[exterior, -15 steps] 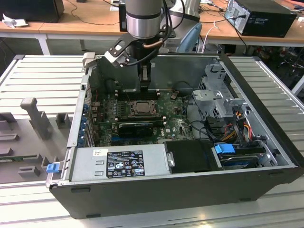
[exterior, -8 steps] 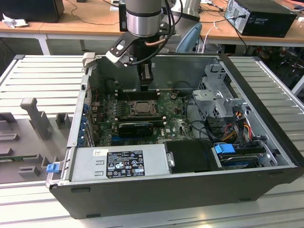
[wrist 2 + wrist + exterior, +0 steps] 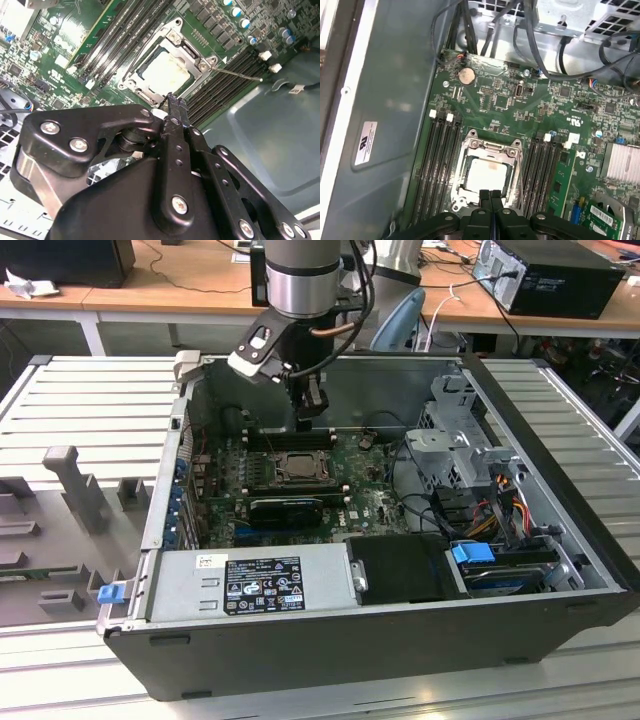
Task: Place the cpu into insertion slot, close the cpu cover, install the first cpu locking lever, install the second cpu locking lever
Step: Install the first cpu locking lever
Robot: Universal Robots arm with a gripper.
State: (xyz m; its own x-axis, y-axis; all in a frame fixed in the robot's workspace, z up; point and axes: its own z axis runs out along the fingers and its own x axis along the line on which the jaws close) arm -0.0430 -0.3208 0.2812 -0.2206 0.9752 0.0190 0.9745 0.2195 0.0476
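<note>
Gripper (image 3: pixel 490 198) fingers pressed together, nothing between them, tips hanging just over one edge of the cpu cover (image 3: pixel 491 146). Cpu (image 3: pixel 488 175) sits in the insertion slot (image 3: pixel 275 475), with the cover flat around it. Second wrist view adds a thin lever (image 3: pixel 238 75) sticking out from the socket corner over the memory slots (image 3: pixel 220 90). Exterior view gives the open computer case (image 3: pixel 560 570) on a ribbed table (image 3: pixel 80 400).

Wooden desks (image 3: pixel 170 285) behind; blue chair (image 3: pixel 405 312); ribbed grey table (image 3: pixel 90 400).
</note>
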